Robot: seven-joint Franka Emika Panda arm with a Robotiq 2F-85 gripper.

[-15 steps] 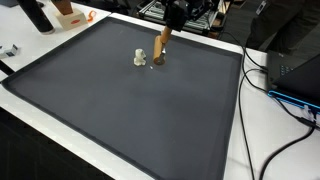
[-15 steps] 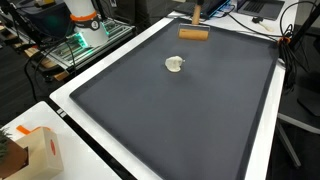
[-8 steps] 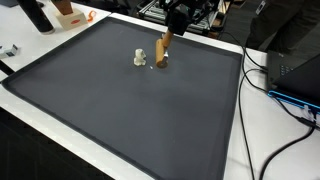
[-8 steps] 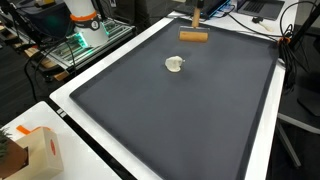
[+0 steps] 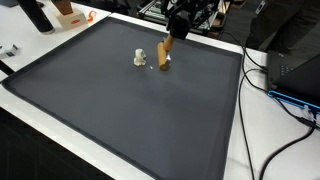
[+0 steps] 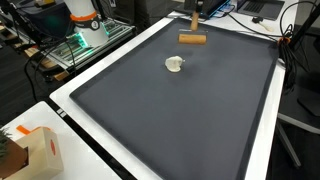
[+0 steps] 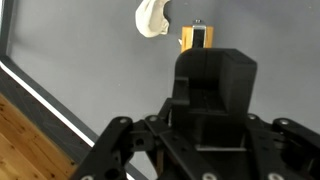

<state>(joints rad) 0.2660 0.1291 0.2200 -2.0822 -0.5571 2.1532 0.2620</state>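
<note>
Gripper [image 5: 172, 37] grips tan wooden roller [image 6: 193, 39]: slim handle, cylindrical head.

no legible writing anywhere, grey mat [image 5: 130, 110] unmarked, box [image 6: 42, 152] print too blurred

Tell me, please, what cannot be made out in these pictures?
Fingers: hidden behind the black housing in the wrist view; dark and tiny at the gripper in an exterior view, so open or shut is unclear.
Wooden tool: its handle is partly hidden by the gripper in an exterior view.
White object: too small to identify.
</note>
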